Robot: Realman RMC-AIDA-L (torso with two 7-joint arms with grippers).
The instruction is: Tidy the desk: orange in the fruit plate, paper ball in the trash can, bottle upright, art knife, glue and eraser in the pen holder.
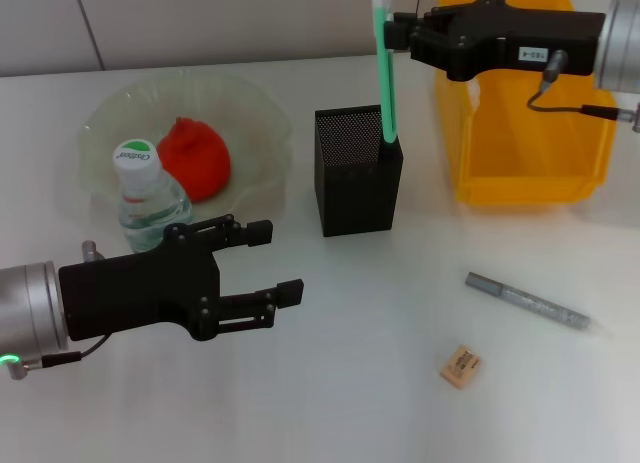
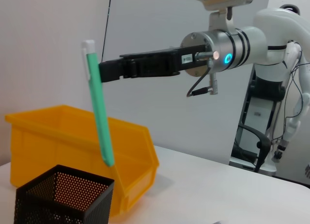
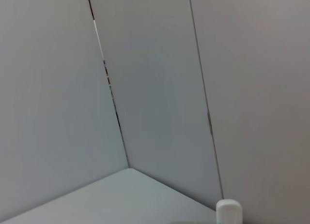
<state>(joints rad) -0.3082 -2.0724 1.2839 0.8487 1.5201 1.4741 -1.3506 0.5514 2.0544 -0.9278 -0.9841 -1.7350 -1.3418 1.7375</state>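
The right gripper (image 1: 398, 31) is up high over the pen holder (image 1: 358, 170). It is pinching the art knife (image 1: 384, 63) near its white top end. The knife hangs almost straight up and down, and its green bottom end is still just above the holder's open top (the left wrist view shows the tip just above the mesh rim).

The yellow trash can (image 1: 525, 163) stands just behind and beside the holder, on the robot's right.

The left gripper (image 1: 270, 261) floats low over the tabletop (image 1: 350, 383), in front of the bottle (image 1: 145, 195). Its fingers are spread apart and hold nothing.

The bottle stands upright, touching the front edge of the fruit plate (image 1: 255, 123). The orange (image 1: 195, 158) sits inside the plate.

The grey glue (image 1: 532, 304) lies flat on the tabletop, on the robot's right. The little tan eraser (image 1: 460, 366) lies near it, a bit closer to the robot.
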